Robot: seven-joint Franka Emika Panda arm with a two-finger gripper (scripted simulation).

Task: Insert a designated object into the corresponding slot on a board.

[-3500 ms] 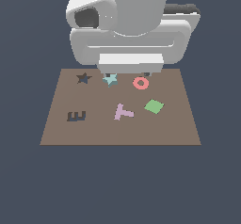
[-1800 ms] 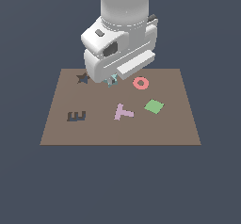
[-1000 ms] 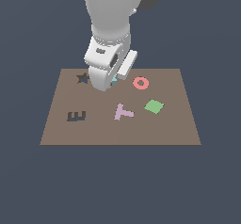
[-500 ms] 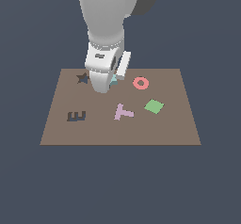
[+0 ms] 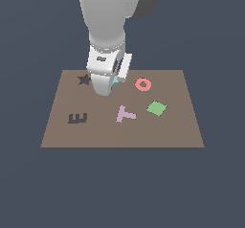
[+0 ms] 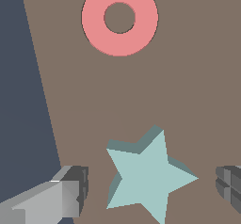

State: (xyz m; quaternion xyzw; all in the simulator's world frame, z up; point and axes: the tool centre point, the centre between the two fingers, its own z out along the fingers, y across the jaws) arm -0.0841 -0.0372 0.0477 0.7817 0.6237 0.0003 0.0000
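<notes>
The light-teal star piece point(image 6: 146, 176) lies flat on the brown board point(image 6: 188, 91), between my two fingers in the wrist view. My gripper point(image 6: 150, 188) is open, its fingers on either side of the star with gaps, low over the board. In the exterior view the gripper point(image 5: 106, 89) hides nearly all of the star; only a teal edge point(image 5: 116, 83) shows. The dark star-shaped slot point(image 5: 84, 80) is on the board point(image 5: 167, 126) just to the exterior view's left of the gripper.
A pink ring point(image 5: 142, 84) point(image 6: 119, 19) lies just beyond the star. A green square point(image 5: 156, 108), a lilac T piece point(image 5: 124, 113) and a dark E-shaped recess point(image 5: 77, 118) are on the board. The board's edge point(image 6: 35, 68) runs close by one finger.
The arm has come down from high above the board and swung upright over the star; the gripper is now low around it. The pieces have not moved.
</notes>
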